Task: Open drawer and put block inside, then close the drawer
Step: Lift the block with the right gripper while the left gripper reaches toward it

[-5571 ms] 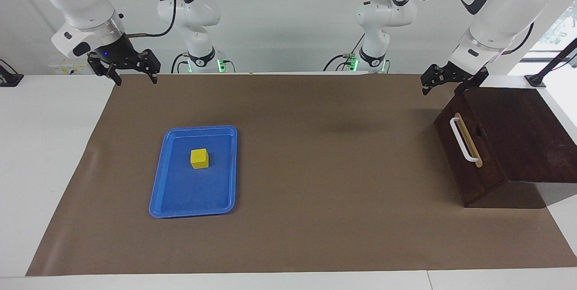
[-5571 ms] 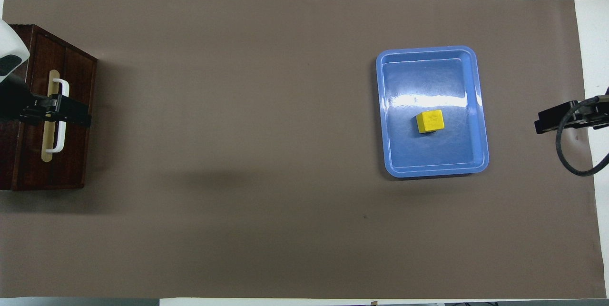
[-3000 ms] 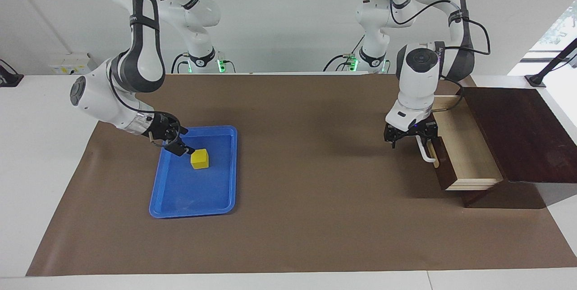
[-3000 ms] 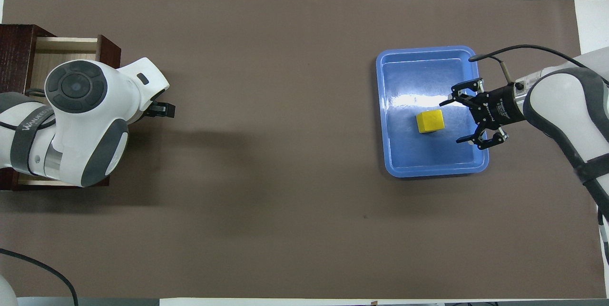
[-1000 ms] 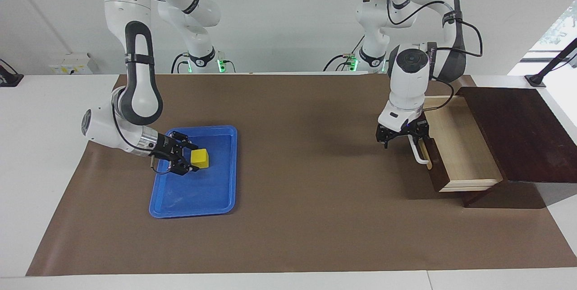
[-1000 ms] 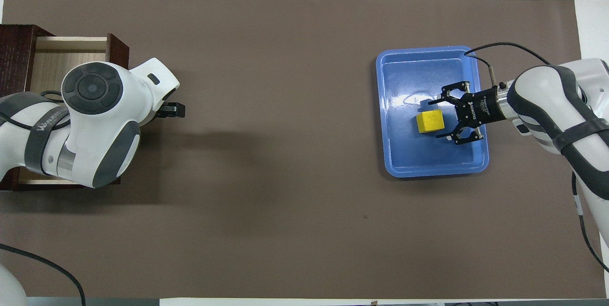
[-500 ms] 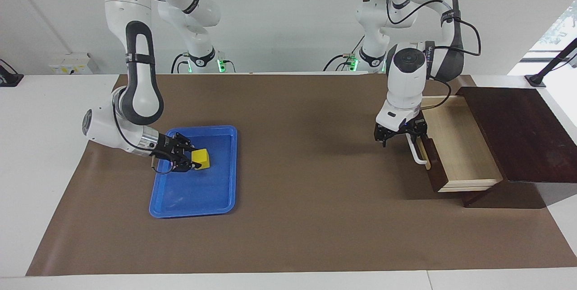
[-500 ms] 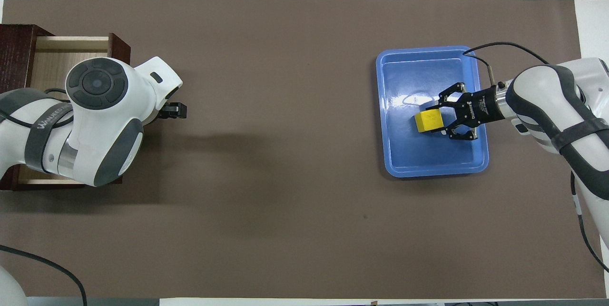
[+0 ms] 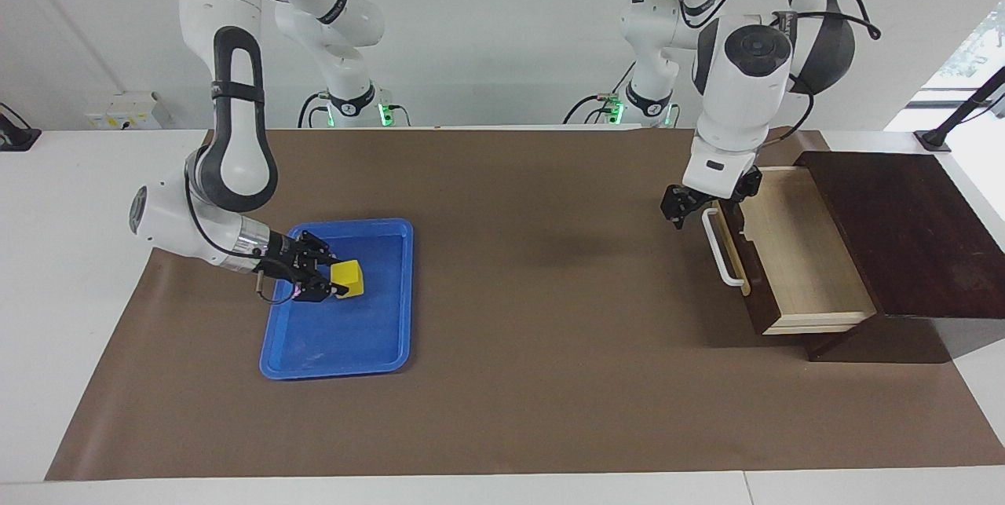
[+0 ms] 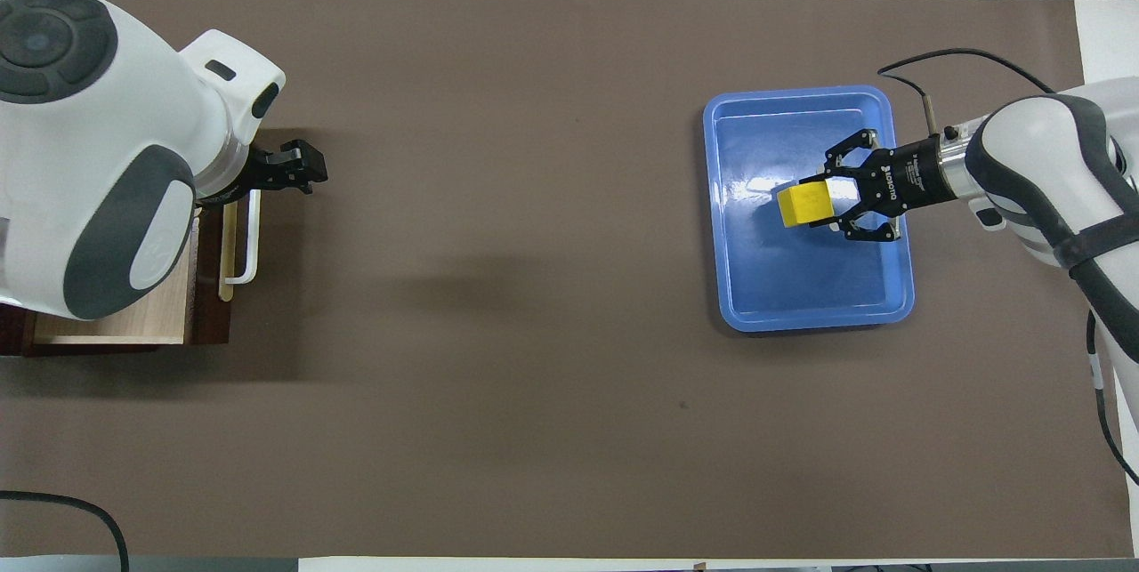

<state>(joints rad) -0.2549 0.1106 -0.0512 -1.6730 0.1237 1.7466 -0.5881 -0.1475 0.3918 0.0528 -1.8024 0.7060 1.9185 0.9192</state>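
Observation:
The yellow block (image 9: 348, 278) (image 10: 800, 204) is low over the blue tray (image 9: 377, 336) (image 10: 805, 292), with my right gripper (image 9: 328, 279) (image 10: 823, 203) shut on it from the side; I cannot tell whether it still touches the tray's floor. The drawer (image 9: 793, 254) (image 10: 133, 323) stands pulled out of its dark wooden box (image 9: 903, 230), pale inside and holding nothing. My left gripper (image 9: 681, 213) (image 10: 294, 167) hangs open in the air near the white handle (image 9: 718, 250) (image 10: 252, 243), apart from it.
A brown mat (image 9: 534, 348) covers the table between the tray and the drawer. The left arm's big white wrist (image 10: 98, 154) hides most of the box and drawer in the overhead view.
My right gripper closed on the block and shifted it slightly. My left gripper came off the handle and rose, the arm swinging up. The drawer stayed open.

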